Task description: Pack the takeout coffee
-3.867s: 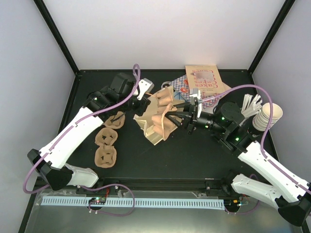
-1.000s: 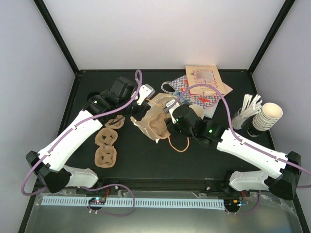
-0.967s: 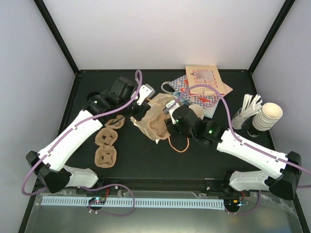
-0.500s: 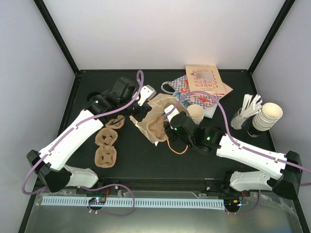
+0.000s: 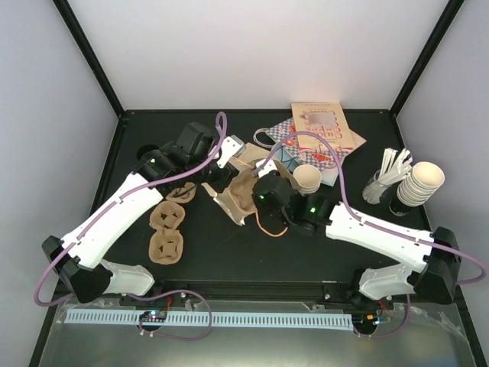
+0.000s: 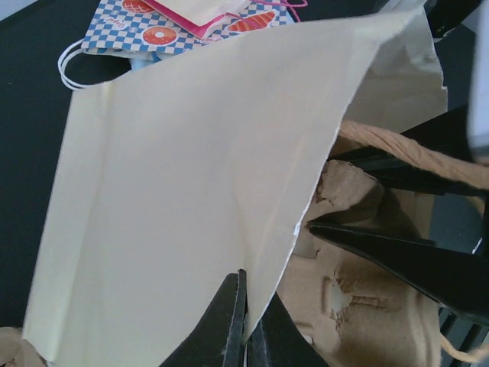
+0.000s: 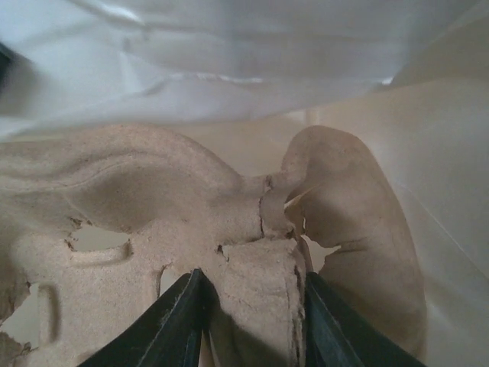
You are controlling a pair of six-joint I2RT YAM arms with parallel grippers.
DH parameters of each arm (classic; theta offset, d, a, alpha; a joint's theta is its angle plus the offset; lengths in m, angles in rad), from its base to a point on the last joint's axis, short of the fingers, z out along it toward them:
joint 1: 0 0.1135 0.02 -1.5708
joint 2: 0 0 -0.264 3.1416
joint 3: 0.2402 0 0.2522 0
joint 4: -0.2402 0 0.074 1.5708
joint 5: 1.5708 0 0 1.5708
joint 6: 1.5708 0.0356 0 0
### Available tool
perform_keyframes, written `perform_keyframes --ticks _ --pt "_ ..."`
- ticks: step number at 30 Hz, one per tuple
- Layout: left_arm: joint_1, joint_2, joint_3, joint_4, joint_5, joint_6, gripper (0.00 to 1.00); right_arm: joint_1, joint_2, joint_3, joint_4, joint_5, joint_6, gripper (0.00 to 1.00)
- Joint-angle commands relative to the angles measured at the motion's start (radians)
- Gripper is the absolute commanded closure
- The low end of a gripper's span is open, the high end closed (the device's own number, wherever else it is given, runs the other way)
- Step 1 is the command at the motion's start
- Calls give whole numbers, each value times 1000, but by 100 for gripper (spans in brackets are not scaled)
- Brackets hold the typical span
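The tan bag (image 5: 228, 205) stands tilted in the middle of the worktop (image 5: 321, 252), its mouth turned up and toward the right arm. The left tool (image 6: 246, 300) comes in from the bag's left. Its fingers (image 6: 228, 325) are together, pinched on the edge of the bag's wall at the mouth, and they hold that wall up.

The right tool (image 7: 252, 313) reaches into the mouth from the bag's right. Its two fingers (image 7: 179, 325) sit one on each side of the middle ridge of a brown carrier (image 7: 145, 229) and press against it, so the tool is clamped on the carrier. The carrier lies partly inside the bag, beside the held wall, with pale bag paper above and beside it.

A short stack of cream cups (image 5: 308, 177) stands upright on the worktop just right of the bag and outside it. It is close behind the right arm and neither tool touches it. From above its top looks pale, and I cannot tell more.

Loose carriers (image 5: 166, 246) lie left of the bag and printed bags (image 5: 317, 126) lie flat behind it. A string loop (image 5: 269, 225) rests just in front of the bag. Well off to its right are a cup stack (image 5: 422, 182) and white sticks (image 5: 391, 164); a dark thing at the foot of the stack is too small to make out
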Motion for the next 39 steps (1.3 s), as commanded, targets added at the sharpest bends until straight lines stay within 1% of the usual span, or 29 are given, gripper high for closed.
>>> perform_keyframes --ticks 1,8,14,23,26,30,34,39 --pt "-11 -9 33 -18 10 -7 98 -8 17 -10 -65 77 91 64" --pt "-11 -8 33 -9 21 -19 98 -9 30 -37 -63 33 158 66" --pt "-11 -7 33 4 43 -40 99 -9 -11 -94 3 7 127 66" --pt "-11 3 31 14 106 -43 99 -9 -70 -161 75 31 111 66" --pt "-12 5 35 19 153 -51 99 -9 -67 -149 75 31 141 65" --pt "-11 0 32 24 159 -56 99 -16 -44 -112 39 30 215 66" --pt "-12 3 17 24 164 -59 98 -47 -24 -76 15 -36 263 67" --pt "-12 6 8 12 139 -50 98 -87 -58 -75 13 -94 281 67"
